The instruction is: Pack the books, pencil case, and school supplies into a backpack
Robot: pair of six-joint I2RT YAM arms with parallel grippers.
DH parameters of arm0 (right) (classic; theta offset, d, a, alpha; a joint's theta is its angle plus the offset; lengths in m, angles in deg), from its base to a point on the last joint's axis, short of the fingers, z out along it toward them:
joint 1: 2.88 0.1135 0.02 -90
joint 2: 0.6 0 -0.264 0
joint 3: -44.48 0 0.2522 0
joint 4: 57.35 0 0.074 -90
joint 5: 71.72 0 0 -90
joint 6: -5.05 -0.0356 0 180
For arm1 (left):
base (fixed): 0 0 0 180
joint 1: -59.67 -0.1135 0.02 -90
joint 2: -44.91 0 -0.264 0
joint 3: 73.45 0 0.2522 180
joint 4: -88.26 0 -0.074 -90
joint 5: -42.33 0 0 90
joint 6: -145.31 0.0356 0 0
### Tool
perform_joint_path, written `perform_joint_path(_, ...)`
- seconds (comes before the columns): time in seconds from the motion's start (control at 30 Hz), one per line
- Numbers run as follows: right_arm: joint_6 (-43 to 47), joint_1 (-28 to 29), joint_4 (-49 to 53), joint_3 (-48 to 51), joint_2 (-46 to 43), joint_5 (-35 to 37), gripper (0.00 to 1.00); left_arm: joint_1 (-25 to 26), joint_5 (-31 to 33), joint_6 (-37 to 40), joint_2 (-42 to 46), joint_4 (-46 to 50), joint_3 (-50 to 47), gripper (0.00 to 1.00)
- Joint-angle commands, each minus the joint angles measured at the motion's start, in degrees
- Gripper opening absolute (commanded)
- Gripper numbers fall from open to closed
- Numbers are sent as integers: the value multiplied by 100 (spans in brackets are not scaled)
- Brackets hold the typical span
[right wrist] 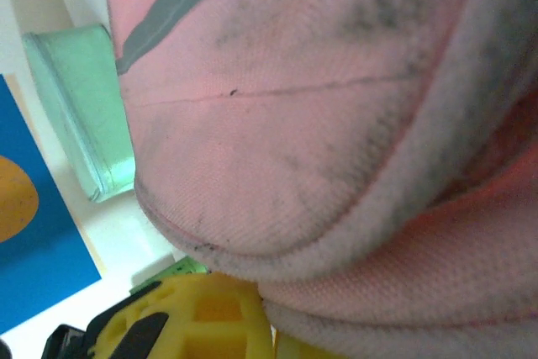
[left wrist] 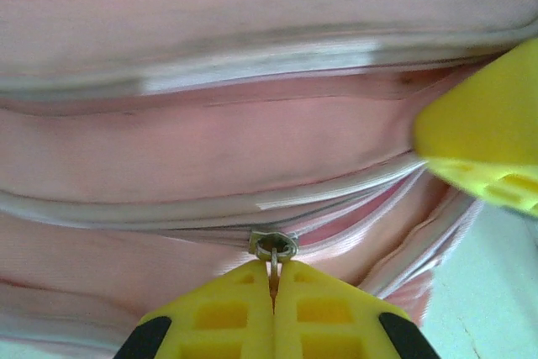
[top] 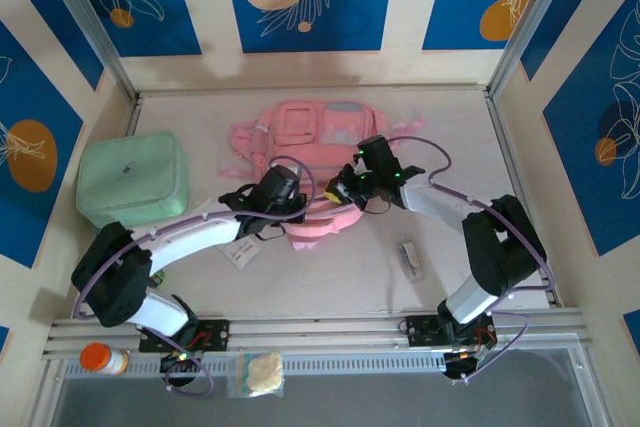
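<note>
Your left claw (left wrist: 273,283) is pinched tight on the metal zipper pull (left wrist: 273,248) of the pink backpack (top: 300,137). Its two yellow fingers meet with the tab caught between them, and in the left wrist view the zip line runs off toward 9 and 3 o'clock.

From above, the backpack lies mid-tabletop (top: 340,282), toward 12 o'clock, with both claws at its near edge at 6 o'clock. Your right claw (top: 347,187) sits just at 3 o'clock of the left one and is closed. Its yellow fingers (right wrist: 197,317) lie under a fold of pink fabric — you cannot tell whether any cloth is caught between them.

The school supplies (top: 410,257), one small grey-white oblong, lie on bare tabletop at 4 o'clock from the backpack, well apart from both claws. The mint-green zip case (top: 130,179) rests at 9 o'clock, near the backpack's straps but apart from them.
</note>
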Motion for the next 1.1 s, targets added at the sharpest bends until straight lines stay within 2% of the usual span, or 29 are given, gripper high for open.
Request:
perform_joint_path(0.0,1170,-691,592,-31,-355,-18,0,24,380,209,350,641,-206,0)
perform_joint_path(0.13,1593,-1550,920,-399,-211,-700,0,-61,362,328,243,734,-249,0)
perform_joint_path(0.23,1696,-1719,1025,-626,-100,-901,0,-130,216,349,147,642,-196,0)
perform_joint_path(0.37,1453,-1376,957,-477,-184,-879,0,-126,-107,299,73,233,-112,0)
perform_joint_path(0.4,1348,-1261,921,-397,-234,-841,5,-127,-149,288,42,182,-77,0)
perform_joint_path(0.47,1045,-998,803,-163,-364,-732,24,-130,-182,278,-36,162,35,0)
perform_joint_path(0.53,710,-737,552,102,-541,-550,37,-127,-207,271,-94,132,78,0)
perform_joint_path(0.67,157,-129,147,314,-615,61,53,-131,-245,243,-131,10,79,0)
perform_joint_path(0.83,-263,339,-145,171,-222,682,57,-131,-171,167,-104,-142,0,0)
perform_joint_path(1.07,-418,702,-229,-123,227,1351,54,-129,-171,129,-70,-207,-27,0)
